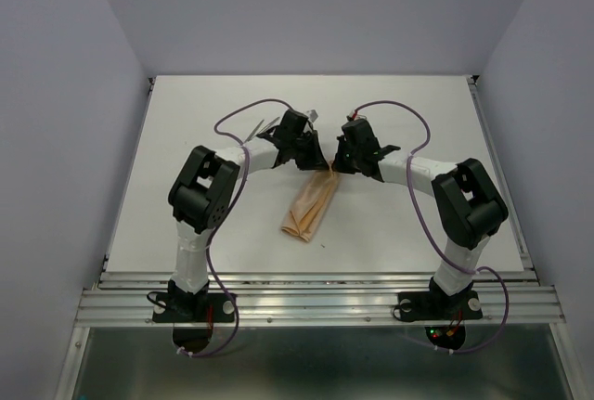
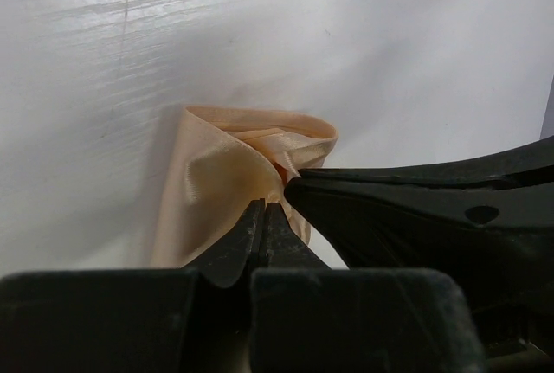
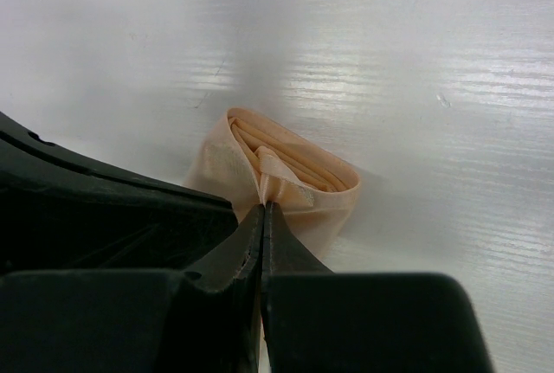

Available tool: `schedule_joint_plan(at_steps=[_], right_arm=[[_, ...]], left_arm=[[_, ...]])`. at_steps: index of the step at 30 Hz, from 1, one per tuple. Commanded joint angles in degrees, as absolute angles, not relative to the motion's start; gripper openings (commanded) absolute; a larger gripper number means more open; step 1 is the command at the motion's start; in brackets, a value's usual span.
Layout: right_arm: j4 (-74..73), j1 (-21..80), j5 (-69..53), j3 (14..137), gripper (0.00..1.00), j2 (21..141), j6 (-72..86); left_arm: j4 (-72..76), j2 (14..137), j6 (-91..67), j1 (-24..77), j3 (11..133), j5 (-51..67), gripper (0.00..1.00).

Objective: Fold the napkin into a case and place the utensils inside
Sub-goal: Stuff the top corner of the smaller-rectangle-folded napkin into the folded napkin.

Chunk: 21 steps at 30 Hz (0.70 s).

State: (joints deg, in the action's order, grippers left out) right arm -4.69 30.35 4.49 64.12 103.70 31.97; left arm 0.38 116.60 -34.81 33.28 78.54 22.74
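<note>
The far end of the folded napkin [image 1: 309, 210] was pinched by the left hand [image 2: 264, 209] and the right hand [image 3: 262, 209], each clamped fully shut on it.

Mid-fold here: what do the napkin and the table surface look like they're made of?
The napkin: thin peach-orange woven cloth, likely satin-like, since soft highlights run along its folds and it drapes in limp creases; the fibre cannot be told. The table: a hard white board, probably painted or laminated, semi-gloss, showing streaky glare and fine linear grain.
</note>
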Motion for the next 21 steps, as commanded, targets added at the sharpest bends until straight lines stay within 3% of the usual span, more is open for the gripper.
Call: schedule_joint_plan(at_steps=[1, 21], right_arm=[[-3.51, 30.23, 4.04, 65.74, 0.01, 103.18, 32.08], [-3.43, 30.23, 1.94, 65.57, 0.01, 103.18, 32.61]], left_arm=[[2.11, 118.47, -35.59, 34.28, 80.33, 24.26, 0.0], [10.19, 119.18, -43.33, 35.86, 78.84, 23.56, 0.0]])
